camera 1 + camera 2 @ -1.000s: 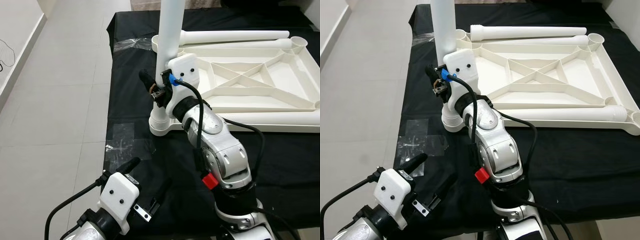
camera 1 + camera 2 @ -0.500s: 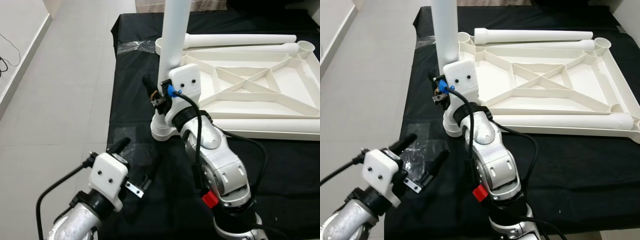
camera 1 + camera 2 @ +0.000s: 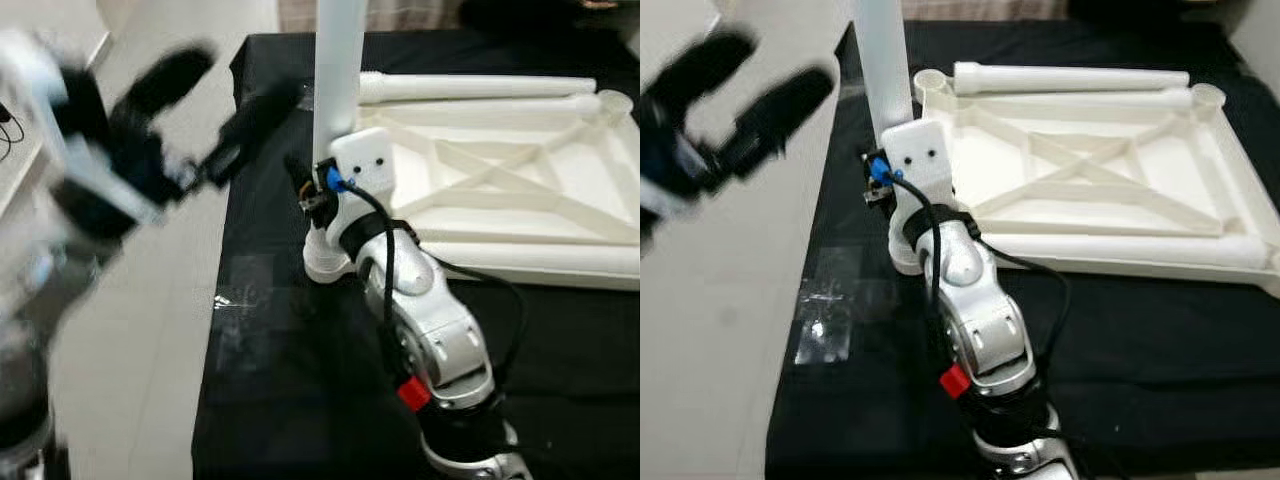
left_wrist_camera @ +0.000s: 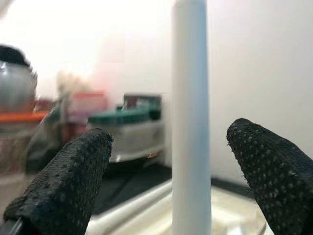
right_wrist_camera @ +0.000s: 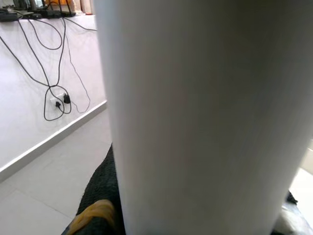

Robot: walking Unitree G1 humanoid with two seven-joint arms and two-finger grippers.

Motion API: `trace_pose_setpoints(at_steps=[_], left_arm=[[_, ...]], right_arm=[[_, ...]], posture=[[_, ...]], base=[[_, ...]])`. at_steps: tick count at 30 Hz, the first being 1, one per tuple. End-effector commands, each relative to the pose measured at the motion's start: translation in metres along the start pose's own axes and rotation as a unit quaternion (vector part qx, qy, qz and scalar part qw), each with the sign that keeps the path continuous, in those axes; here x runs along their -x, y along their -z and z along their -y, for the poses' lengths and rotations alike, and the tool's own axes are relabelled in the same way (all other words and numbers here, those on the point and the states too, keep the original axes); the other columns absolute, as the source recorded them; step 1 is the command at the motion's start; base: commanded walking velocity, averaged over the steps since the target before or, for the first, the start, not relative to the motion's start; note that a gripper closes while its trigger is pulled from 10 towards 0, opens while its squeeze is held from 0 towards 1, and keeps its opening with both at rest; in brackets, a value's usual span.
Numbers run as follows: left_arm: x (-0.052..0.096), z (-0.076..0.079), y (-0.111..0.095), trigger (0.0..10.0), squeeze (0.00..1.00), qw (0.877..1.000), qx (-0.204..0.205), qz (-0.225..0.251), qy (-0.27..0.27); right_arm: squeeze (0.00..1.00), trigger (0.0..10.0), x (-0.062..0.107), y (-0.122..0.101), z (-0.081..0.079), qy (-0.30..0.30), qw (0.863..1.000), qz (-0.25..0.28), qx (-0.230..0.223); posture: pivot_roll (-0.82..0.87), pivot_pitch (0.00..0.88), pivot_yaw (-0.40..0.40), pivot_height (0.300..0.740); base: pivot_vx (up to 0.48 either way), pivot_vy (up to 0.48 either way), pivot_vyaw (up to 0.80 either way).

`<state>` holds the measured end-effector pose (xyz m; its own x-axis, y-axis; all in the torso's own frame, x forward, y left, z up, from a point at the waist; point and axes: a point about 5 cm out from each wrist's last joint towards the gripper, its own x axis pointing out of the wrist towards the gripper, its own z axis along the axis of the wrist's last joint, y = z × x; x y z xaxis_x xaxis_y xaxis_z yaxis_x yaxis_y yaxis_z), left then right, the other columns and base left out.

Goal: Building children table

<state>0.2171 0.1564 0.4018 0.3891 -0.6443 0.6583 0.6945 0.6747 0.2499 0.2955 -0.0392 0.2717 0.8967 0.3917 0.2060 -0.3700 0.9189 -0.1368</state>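
The white children's table top (image 3: pixel 1080 165) lies upside down on a black cloth. One white leg (image 3: pixel 338 80) stands upright in its near-left corner socket (image 3: pixel 325 262). My right gripper (image 3: pixel 318 178) is shut on this leg low down, just above the socket; the right wrist view has the leg (image 5: pixel 195 122) pressed against a black finger (image 5: pixel 98 196). My left gripper (image 3: pixel 215 95) hangs raised and blurred to the left of the leg, open and holding nothing. In the left wrist view the leg (image 4: pixel 190 122) stands beyond the gap between the fingertips (image 4: pixel 73 171).
Two loose legs (image 3: pixel 470 87) lie along the top's far side and one (image 3: pixel 530 258) along its near side. A clear plastic scrap (image 3: pixel 240 300) lies on the cloth by the table's left edge. Tiled floor (image 3: pixel 150 330) lies to the left, with wall cables (image 5: pixel 54 98) beyond.
My left arm has swung up fast from low at the front left to the height of the leg's upper part. The right gripper keeps its hold on the leg.
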Motion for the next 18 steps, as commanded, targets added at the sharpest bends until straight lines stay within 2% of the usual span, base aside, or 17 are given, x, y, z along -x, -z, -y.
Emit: trace_pose_setpoints(at_steps=[1, 4, 7, 13, 15, 18], left_arm=[[0.001, -0.001, 0.003, 10.0, 0.0, 1.0, 0.017, -0.016, 0.012], [-0.01, -0.008, -0.002, 10.0, 0.0, 0.999, 0.025, -0.023, 0.035], [-0.018, -0.014, -0.001, 10.0, 0.0, 0.997, 0.033, -0.051, 0.052], [-0.036, -0.028, 0.016, 10.0, 0.0, 0.99, 0.038, -0.12, 0.063], [-0.036, -0.028, 0.016, 10.0, 0.0, 0.99, 0.038, -0.12, 0.063], [-0.047, -0.029, 0.026, 10.0, 0.0, 0.985, 0.044, -0.15, 0.076]], right_arm=[[0.0, 10.0, 0.003, 0.053, 0.009, 0.026, 0.991, -0.133, -0.007], [0.0, 10.0, 0.002, 0.052, 0.009, 0.027, 0.991, -0.131, -0.008], [0.0, 10.0, 0.002, 0.051, 0.01, 0.028, 0.991, -0.13, -0.008], [0.0, 10.0, 0.001, 0.049, 0.009, 0.028, 0.991, -0.127, -0.008], [0.0, 10.0, 0.001, 0.049, 0.009, 0.028, 0.991, -0.127, -0.008], [0.0, 10.0, 0.001, 0.048, 0.009, 0.03, 0.992, -0.125, -0.01]], posture=[[0.08, 0.296, -0.032, 0.74], [0.08, 0.294, -0.031, 0.74], [0.08, 0.294, -0.031, 0.74], [0.07, 0.296, -0.024, 0.74], [0.07, 0.296, -0.024, 0.74], [0.07, 0.297, -0.014, 0.74]], base=[[0.0, 0.0, 0.0], [0.0, 0.0, 0.0], [0.0, 0.0, 0.0], [0.0, 0.0, 0.0], [0.0, 0.0, 0.0], [0.0, 0.0, 0.0]])
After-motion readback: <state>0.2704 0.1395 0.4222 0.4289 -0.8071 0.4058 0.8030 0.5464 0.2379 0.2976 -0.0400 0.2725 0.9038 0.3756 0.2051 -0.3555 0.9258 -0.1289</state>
